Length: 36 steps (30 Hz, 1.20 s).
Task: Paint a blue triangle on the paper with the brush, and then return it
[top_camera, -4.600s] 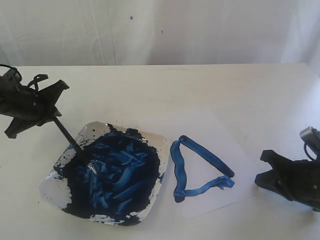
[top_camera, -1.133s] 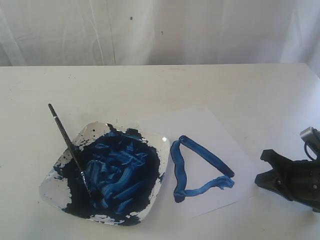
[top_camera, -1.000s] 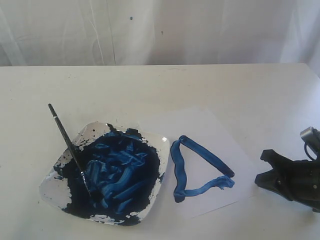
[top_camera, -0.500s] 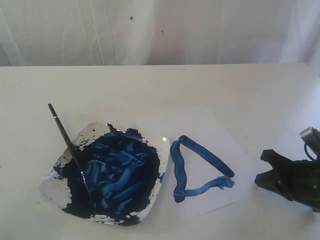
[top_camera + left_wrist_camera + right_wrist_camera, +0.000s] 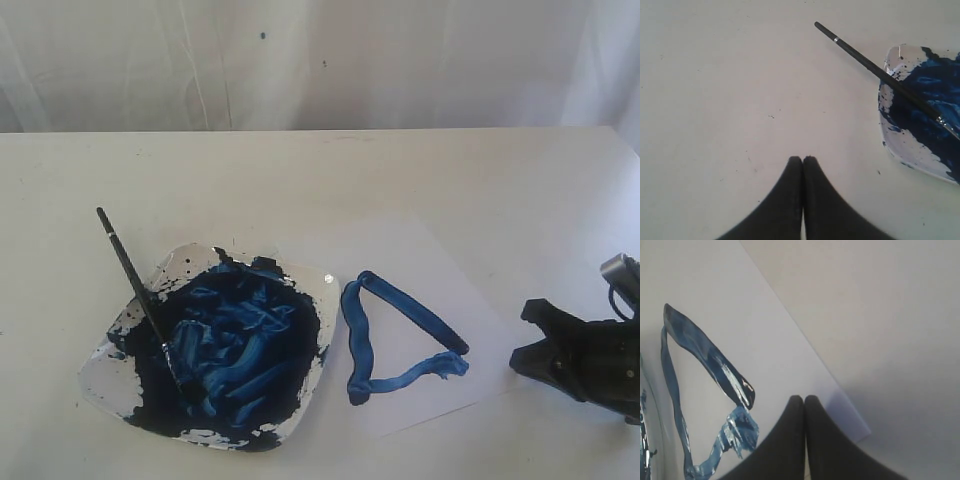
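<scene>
**White table (image 5: 300,170): brush (image 5: 135,285) rests in paint dish (image 5: 105,350)**

The left gripper (image 5: 802,160), fingers pressed together and empty, hangs near the brush handle. The blue triangle (image 5: 358,340) sits on the paper (image 5: 400,250); the right gripper (image 5: 804,399), at its edge, is likewise closed.

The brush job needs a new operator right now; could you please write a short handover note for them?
Left pincer: shut, empty, over bare table beside the paint dish.
Right pincer: shut, empty, by the paper's corner.
Brush: free, bristles in the dish, handle leaning out over its rim.
Blue triangle: three thick strokes on the paper.
Done: triangle painted, brush set down in the dish.
Left: nothing apparent; perhaps check that the triangle's corners close.
</scene>
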{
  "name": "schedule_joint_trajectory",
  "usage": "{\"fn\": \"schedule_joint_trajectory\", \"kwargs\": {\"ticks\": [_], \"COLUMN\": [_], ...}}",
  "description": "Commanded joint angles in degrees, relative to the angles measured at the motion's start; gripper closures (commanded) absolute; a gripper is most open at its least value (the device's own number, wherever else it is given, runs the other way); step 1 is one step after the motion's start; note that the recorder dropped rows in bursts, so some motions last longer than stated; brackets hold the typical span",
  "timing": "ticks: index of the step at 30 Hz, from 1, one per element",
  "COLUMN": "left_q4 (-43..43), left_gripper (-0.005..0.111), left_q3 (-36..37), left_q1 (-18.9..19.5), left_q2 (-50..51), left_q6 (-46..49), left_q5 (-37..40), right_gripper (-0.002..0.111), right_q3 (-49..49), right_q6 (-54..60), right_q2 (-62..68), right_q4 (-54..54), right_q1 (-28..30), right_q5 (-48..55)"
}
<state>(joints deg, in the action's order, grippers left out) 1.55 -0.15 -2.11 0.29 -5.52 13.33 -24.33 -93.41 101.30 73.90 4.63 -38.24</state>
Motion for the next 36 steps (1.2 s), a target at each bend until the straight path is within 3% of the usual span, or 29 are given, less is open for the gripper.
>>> {"fn": "schedule_joint_trajectory", "kwargs": {"ticks": [1, 36], "left_q4": [0.2, 0.2], "left_gripper": [0.107, 0.107], "left_q3": [0.1, 0.1], "left_q1": [-0.5, -0.6], "left_q2": [-0.3, -0.3], "left_q6": [2.2, 2.9], "left_q5": [0.1, -1.7], "right_gripper": [0.108, 0.108], "right_q3": [-0.2, -0.2], "right_q6": [0.0, 0.4], "right_q2": [0.2, 0.2], "right_q4": [0.4, 0.4], "right_q1": [-0.1, -0.1], "right_q5": [0.1, 0.6]}}
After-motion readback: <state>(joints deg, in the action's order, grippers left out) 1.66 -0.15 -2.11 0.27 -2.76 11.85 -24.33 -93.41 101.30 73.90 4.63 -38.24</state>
